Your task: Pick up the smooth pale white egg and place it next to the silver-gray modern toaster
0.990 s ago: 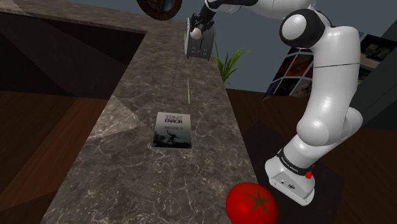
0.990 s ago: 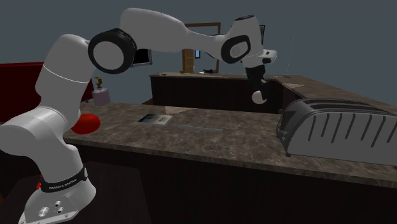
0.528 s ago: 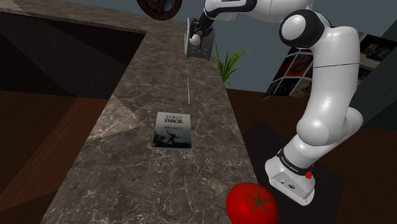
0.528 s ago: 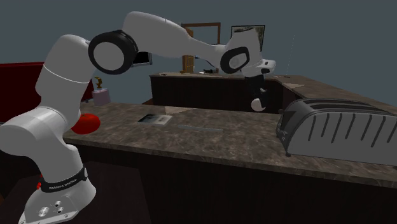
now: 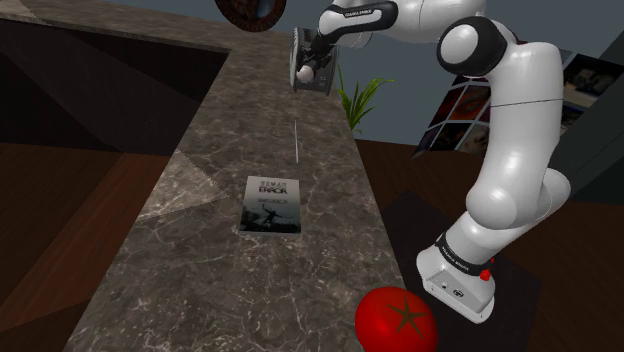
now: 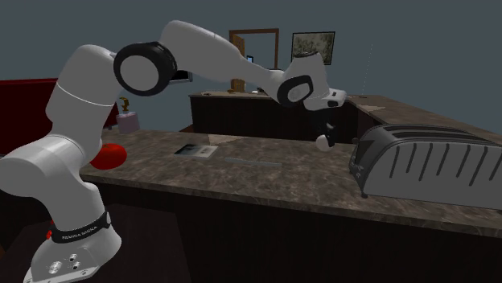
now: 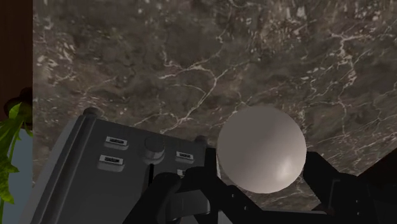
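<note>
Above the counter (image 6: 265,173), near the ribbed grey toaster (image 6: 426,165), the arm stretches out, wrist bent down.
Its pincer (image 6: 325,135) clasps the smooth, round, pale egg (image 7: 261,149) over dark veined marble.

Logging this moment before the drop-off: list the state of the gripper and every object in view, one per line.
gripper, shut on the egg
egg, clasped in the gripper, close by the toaster's control end
toaster, upright on the counter, untouched
book, closed, lying flat on the counter
tomato, resting on the counter, stem side up
</note>
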Robot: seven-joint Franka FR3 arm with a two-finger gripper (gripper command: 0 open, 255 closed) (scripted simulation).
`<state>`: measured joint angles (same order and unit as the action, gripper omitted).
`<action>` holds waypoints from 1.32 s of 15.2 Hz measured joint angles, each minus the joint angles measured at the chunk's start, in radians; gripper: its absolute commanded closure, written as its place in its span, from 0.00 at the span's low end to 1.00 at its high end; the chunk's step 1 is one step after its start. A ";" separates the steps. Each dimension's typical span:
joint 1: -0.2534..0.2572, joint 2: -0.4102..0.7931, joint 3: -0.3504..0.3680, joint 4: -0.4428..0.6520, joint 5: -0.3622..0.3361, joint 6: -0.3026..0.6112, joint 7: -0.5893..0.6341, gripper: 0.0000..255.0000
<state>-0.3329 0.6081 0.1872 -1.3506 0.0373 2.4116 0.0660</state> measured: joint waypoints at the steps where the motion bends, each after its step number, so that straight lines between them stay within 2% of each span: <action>1: 0.000 0.008 0.000 -0.001 0.000 0.008 -0.002 1.00; 14: 0.000 0.073 -0.002 -0.077 0.000 0.148 -0.016 1.00; 20: 0.000 0.097 -0.002 -0.087 -0.001 0.182 -0.021 1.00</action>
<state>-0.3332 0.7050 0.1849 -1.4373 0.0366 2.5933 0.0452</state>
